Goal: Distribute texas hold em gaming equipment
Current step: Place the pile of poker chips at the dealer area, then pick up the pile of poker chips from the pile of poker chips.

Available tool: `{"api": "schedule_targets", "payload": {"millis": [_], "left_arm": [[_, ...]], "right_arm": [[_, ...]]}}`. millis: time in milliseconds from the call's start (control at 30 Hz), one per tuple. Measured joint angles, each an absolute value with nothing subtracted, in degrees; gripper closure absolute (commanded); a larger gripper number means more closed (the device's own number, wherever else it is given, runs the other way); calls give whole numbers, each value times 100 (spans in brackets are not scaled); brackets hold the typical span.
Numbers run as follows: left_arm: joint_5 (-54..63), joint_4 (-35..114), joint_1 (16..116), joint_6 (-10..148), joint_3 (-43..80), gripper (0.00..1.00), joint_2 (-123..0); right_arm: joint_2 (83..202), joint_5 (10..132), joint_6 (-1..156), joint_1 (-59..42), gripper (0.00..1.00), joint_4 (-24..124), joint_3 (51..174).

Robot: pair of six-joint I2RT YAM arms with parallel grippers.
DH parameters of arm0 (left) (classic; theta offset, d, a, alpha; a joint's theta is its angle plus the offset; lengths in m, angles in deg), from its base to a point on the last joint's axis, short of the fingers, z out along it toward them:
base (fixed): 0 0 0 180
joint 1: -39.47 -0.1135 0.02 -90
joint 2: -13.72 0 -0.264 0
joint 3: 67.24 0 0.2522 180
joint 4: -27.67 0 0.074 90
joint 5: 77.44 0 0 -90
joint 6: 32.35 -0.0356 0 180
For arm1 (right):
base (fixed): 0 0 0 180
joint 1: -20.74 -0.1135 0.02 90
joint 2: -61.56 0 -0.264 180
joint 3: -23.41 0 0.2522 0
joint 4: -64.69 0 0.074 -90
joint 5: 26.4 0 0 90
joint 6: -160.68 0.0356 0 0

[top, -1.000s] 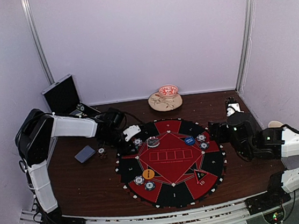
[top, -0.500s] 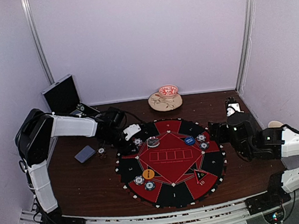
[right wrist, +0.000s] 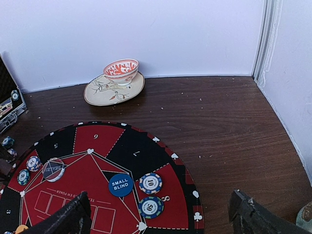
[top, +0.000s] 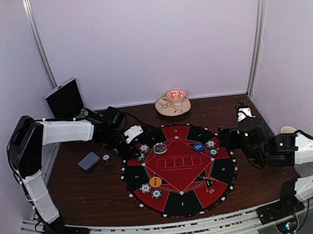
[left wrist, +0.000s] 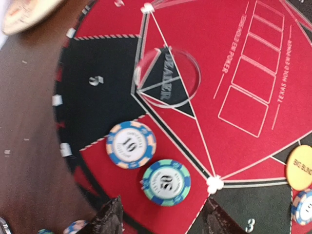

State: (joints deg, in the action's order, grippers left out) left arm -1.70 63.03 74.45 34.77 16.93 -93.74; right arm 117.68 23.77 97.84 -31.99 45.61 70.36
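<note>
Top view: L hand (top: 137, 146) at far-left rim of round mat (top: 183, 204), over a pair of poker chips (top: 143, 148); its tips too small to read here. R hand (top: 225, 137) by mat's right rim, tips lost against its dark body. Card deck (top: 88, 161) on dark wood worktop (top: 85, 187) left of mat; loose chips next to it are a blur. Case (top: 64, 99) open at back-left, pale walls all round.

L wrist: fingers (left wrist: 109, 219) cut off at bottom edge, standing apart w/ nothing betw them. Just beyond, teal chip (left wrist: 166, 182) right beside blue "10" chip (left wrist: 130, 145), flat on mat. Clear dealer button (left wrist: 167, 76) further in. Orange big-blind disc (left wrist: 300, 167) cut by right edge.

R wrist: R hand spread wide, empty, only finger ends in frame. Small-blind disc (right wrist: 120, 185) w/ two chips beside it on mat. Bowl (right wrist: 120, 70) on plate (right wrist: 97, 95) by back wall.
</note>
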Motion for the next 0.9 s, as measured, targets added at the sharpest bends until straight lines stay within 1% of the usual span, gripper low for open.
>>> {"api": "schedule_targets", "payload": {"millis": [167, 300, 567, 900], "left_arm": [[-190, 6424, 7155, 3348, 1527, 31, -8612], [-255, 6439, 6729, 3278, 1121, 27, -8039], [-638, 6644, 5870, 3132, 347, 23, -7729], [-454, 6509, 5784, 3093, -7, 25, -7652]], "right_arm": [[11746, 2401, 9784, -3199, 0, 4561, 7036], [11746, 2444, 9784, -3199, 1, 4561, 7036], [11818, 2484, 9784, -3201, 1, 4565, 7036], [11844, 2486, 9784, -3201, 1, 4563, 7036]]}}
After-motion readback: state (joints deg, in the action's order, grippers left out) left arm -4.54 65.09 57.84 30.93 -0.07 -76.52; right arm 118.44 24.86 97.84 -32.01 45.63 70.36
